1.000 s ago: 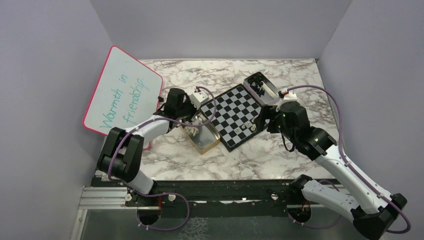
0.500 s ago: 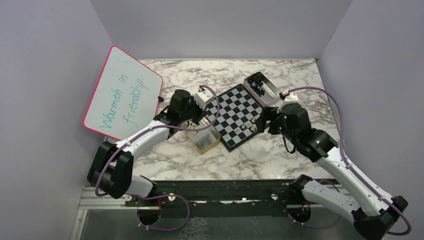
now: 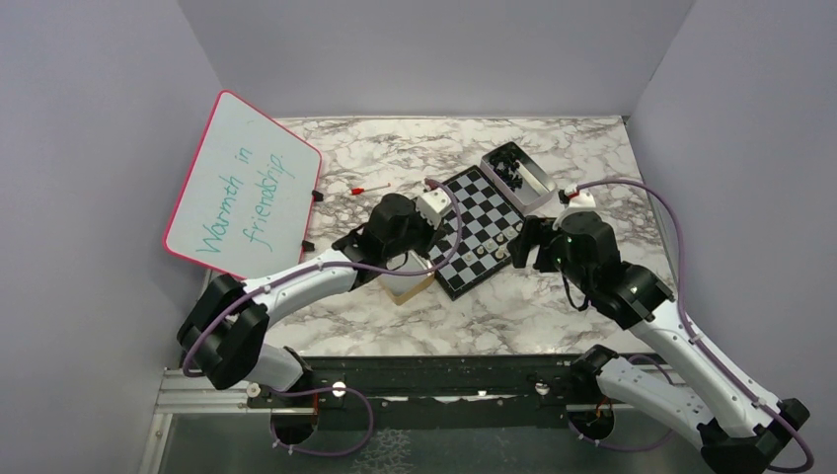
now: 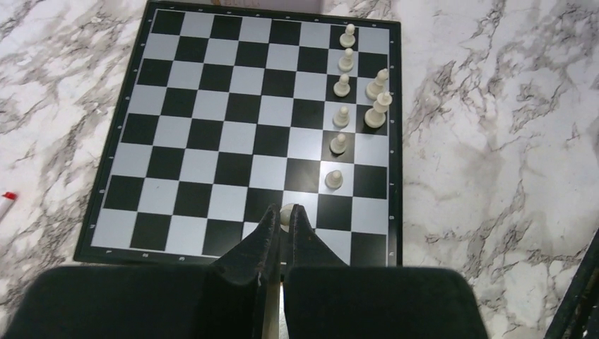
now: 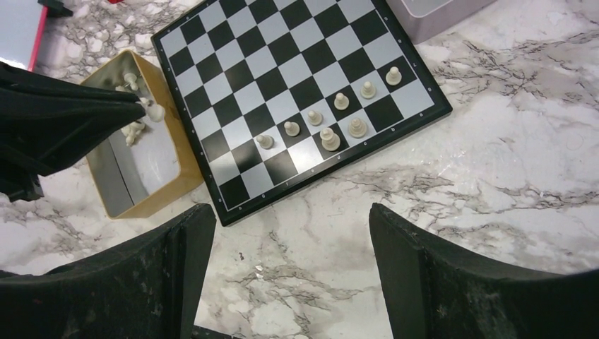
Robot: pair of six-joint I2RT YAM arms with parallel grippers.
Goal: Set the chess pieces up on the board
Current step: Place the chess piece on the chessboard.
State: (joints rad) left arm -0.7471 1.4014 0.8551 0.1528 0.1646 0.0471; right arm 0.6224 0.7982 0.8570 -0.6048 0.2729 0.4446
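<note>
You see a glossy marble-patterned table (image 3: 494, 316), a smooth chequered board (image 4: 233, 134), pale plastic-looking chess pieces (image 4: 342, 85) and 1 gold metal tin (image 5: 155, 196).

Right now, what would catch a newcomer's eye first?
The chequered board in the middle, with a row of pale pawns along one edge. The left fingers pinch another pale piece in the air near it, and a pink-framed whiteboard reading "Warmth in friendship" stands at the left.

Marble table (image 3: 592, 148) (lilac walls (image 3: 434, 49)).
</note>
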